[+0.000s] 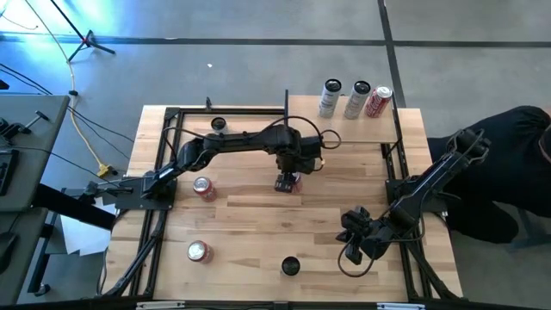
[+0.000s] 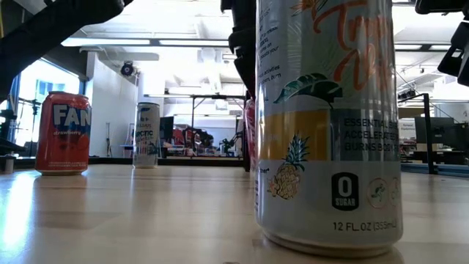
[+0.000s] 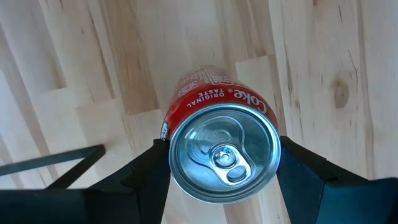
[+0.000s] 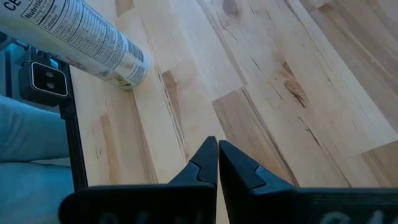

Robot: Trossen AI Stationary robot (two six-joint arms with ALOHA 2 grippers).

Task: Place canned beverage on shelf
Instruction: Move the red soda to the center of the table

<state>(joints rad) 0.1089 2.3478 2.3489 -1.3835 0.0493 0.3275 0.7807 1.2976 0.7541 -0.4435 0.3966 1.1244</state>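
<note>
Three cans on shelf at table's far-right corner

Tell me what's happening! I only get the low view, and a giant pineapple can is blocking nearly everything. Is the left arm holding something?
Observer: Yes. The left end effector holds a Coke can, with a finger on each side of it, near the middle of the table.
Operator: Are there any cans on the shelf?
Observer: Three cans stand in a row at the far edge of the shelf.
Operator: And what about the right arm?
Observer: The right end effector is shut and empty, low over the table's near right part.
</note>
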